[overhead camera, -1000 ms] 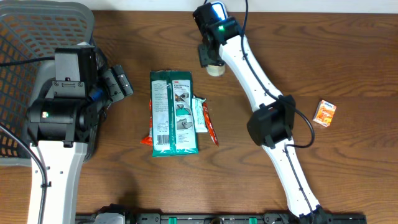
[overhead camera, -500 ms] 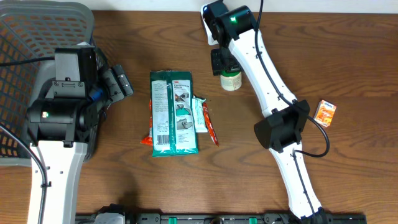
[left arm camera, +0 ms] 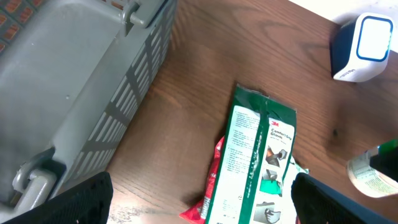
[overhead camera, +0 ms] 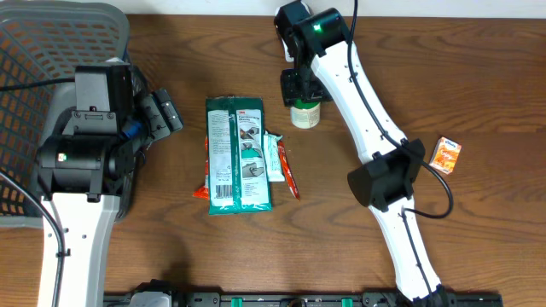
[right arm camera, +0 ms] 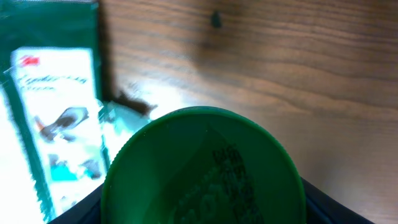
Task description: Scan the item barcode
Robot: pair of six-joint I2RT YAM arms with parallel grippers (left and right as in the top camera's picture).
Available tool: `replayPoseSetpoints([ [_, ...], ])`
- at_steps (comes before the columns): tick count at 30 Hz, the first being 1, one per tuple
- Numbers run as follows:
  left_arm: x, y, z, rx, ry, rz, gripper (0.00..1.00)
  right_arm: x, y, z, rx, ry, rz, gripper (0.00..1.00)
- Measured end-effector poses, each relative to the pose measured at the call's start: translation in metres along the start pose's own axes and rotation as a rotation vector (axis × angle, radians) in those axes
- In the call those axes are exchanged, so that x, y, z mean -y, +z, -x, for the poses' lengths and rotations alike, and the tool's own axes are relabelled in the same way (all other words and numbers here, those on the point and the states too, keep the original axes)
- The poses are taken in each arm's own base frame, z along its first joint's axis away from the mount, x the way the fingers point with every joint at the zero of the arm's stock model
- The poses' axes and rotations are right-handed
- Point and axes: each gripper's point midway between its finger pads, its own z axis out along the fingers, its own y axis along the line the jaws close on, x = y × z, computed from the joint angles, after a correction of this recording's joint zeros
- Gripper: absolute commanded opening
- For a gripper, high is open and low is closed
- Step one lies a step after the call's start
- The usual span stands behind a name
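Mid-carry: right gripper jaws pinching green-lidded jar, left gripper jaws spread, idle; next, set it down away from the scanner.

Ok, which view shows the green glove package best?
Overhead: the green glove package lies whole, both ends visible. Left wrist shows it larger but cuts off its lower end. Right wrist catches only a blurred part at the left edge, beside the green-lidded jar.
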Motion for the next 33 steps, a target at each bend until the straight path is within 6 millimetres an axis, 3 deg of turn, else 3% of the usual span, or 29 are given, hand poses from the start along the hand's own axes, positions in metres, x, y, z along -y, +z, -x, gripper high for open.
replayPoseSetpoints([
  [3,0.000,0.000,0.000,0.000,0.000,0.000,0.92,-0.006,-0.027,-0.011,0.028,-0.023,0.025,0.48],
  [8,0.000,0.000,0.000,0.000,0.000,0.000,0.91,0.014,-0.071,-0.046,0.034,-0.009,0.005,0.48],
  [13,0.000,0.000,0.000,-0.001,0.000,0.000,0.91,0.044,-0.081,-0.079,0.028,0.059,-0.092,0.46],
  [18,0.000,0.000,0.000,-0.001,0.000,0.000,0.91,0.057,-0.060,-0.093,0.064,0.133,-0.123,0.38],
  [24,0.000,0.000,0.000,-0.001,0.000,0.000,0.91,0.060,-0.026,-0.095,0.173,0.274,-0.079,0.33],
  [33,0.000,0.000,0.000,0.000,0.000,0.000,0.91,0.063,0.050,-0.108,0.224,0.559,-0.032,0.21],
])
